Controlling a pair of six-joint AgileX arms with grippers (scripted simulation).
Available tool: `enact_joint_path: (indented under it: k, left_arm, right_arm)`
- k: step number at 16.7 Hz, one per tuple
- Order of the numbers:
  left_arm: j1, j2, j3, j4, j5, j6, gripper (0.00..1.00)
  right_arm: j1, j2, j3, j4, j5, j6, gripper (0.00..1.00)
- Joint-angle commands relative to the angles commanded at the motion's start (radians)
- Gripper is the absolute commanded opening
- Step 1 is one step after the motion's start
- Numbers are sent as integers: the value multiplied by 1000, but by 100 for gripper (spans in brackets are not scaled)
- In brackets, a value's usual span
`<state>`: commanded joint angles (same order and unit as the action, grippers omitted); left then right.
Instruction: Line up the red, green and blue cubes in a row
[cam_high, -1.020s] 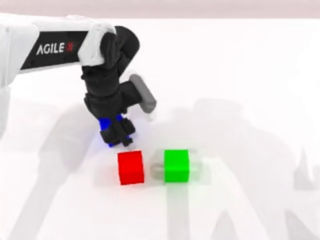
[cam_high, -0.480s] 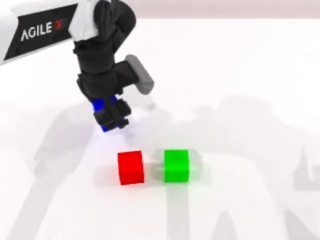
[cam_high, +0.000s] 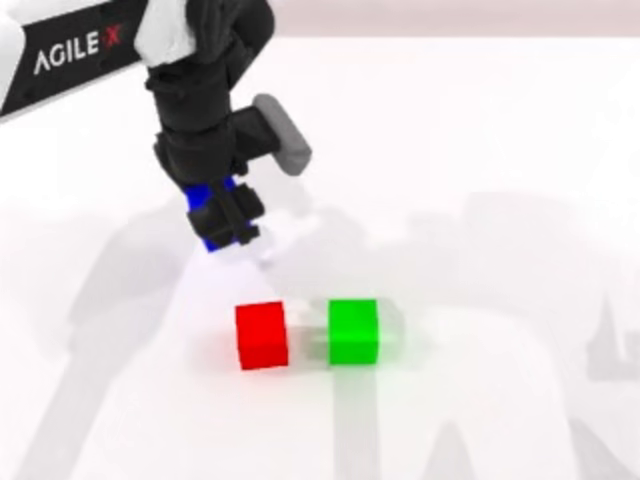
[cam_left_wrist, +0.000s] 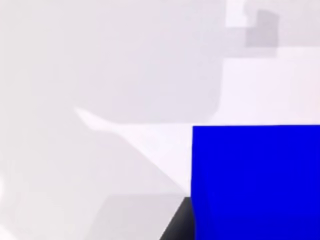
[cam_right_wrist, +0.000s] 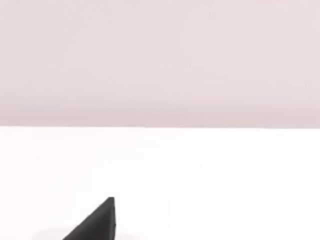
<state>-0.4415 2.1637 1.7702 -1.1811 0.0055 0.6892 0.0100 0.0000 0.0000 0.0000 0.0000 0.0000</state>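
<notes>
Left hand (cam_high: 228, 225) clamped, raised

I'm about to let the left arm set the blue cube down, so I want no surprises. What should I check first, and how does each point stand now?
1. Blue cube held in the left gripper: ok, it fills the left wrist view too.
2. Red cube and green cube already side by side, apart, on the table: ok.
3. Blue cube lined up with that row: not ok, it hangs behind the red cube.
4. Free spot at either end of the row: ok.
5. Right arm out of the way: ok, absent from the top view.
6. Cube's height above the table: cannot tell.
</notes>
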Motion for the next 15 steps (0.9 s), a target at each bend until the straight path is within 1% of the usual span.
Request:
enact_joint_path:
  k: [3,8,11,13,15]
  left_arm:
    - [-87,63,102,-58,1,3,0]
    - [-312,217,434,-207,5,4,0]
    - [-425,282,566,-274,6,2,0]
    - [-458,301,601,-294,6,1,0]
    - [-460,302,603,-295,6,1,0]
  right_arm:
    - [0,0,0,0,0,0,100]
    - [0,0,0,0,0,0,100]
    - [0,0,0,0,0,0,100]
    - [0,0,0,0,0,0,100]
    - [0,0,0,0,0,0,100]
